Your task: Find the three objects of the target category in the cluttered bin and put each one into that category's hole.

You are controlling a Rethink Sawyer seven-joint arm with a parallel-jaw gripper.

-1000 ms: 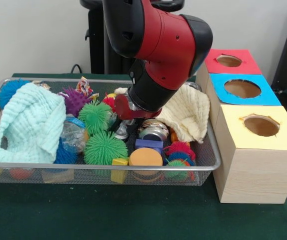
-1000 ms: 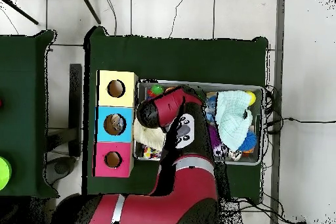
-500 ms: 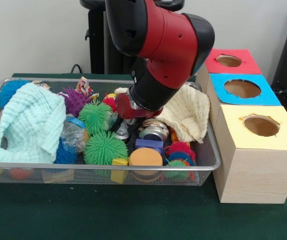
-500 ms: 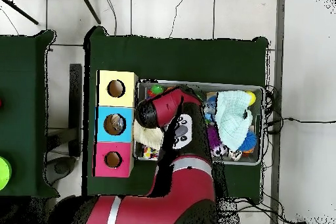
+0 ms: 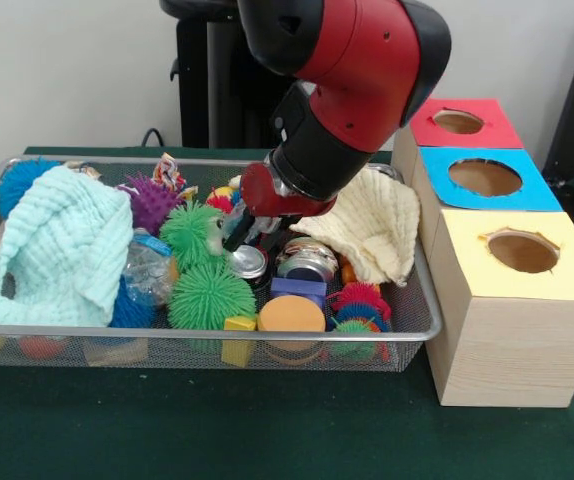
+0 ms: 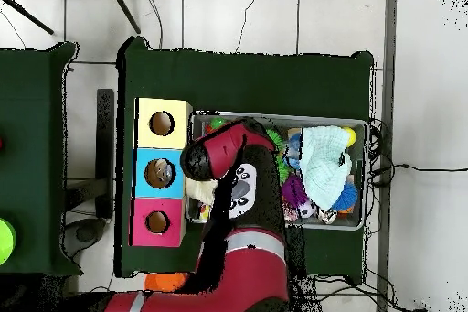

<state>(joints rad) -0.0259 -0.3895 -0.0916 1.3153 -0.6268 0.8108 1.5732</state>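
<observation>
We see the arm has lifted and swung back since a second ago, and the gripper (image 5: 248,238) now hangs above the wire bin (image 5: 407,335), fingers open and empty near a small silver can (image 5: 248,262) still in the clutter. Another silver can (image 5: 308,262) lies below, beside the cream cloth (image 5: 379,232). The yellow box (image 5: 515,315) stands just beside the bin.

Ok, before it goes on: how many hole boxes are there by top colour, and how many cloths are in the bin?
Red-topped box: 1
Blue-topped box: 1
Yellow-topped box: 1
Cloths: 2, the mint cloth and the cream cloth
Total: 5
</observation>
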